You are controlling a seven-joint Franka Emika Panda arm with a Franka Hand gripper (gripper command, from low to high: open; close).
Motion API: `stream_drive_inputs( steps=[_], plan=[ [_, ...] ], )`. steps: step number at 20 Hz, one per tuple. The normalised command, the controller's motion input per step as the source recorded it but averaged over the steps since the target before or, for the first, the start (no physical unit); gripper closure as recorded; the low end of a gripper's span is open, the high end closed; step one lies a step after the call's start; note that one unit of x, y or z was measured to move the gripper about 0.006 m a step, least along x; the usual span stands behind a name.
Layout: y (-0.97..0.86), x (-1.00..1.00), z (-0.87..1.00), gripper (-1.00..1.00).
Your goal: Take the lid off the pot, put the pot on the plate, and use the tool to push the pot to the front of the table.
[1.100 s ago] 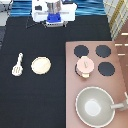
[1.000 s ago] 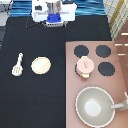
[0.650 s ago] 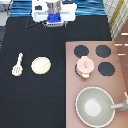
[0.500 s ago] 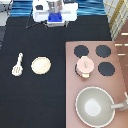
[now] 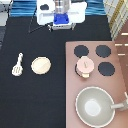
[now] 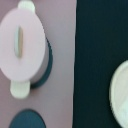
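Observation:
The pinkish-tan pot [image 5: 85, 67] stands on the stove panel over a burner, with its knobbed lid [image 5: 86, 64] still on it. The wrist view shows the same lid [image 6: 22, 42] from above, covering the pot [image 6: 20, 89], and the plate's edge [image 6: 120, 97] off to one side. The tan plate [image 5: 41, 65] lies on the black table [image 5: 30, 100] at the exterior view's left. The cream spatula [image 5: 18, 65] lies further left. My gripper [image 5: 61, 20] hangs high at the exterior view's top, far from all of them.
The brownish-pink stove panel [image 5: 72, 90] fills the exterior view's right, with black burners [image 5: 103, 51] on it. A large grey pan [image 5: 95, 105] with a handle sits at its bottom.

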Motion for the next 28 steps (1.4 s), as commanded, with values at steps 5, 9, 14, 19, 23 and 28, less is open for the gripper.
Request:
stream_drive_inputs(
  steps=[5, 9, 14, 19, 23, 28],
  plan=[
    [0.53, 0.87, 0.27, -1.00],
    [0.68, 0.65, 0.14, -1.00],
    [0.76, 0.59, -0.02, -1.00],
    [0.85, 0.50, -0.27, -1.00],
    [0.61, 0.55, -0.42, -1.00],
    [0.26, 0.51, -0.46, -1.00]
  ],
)
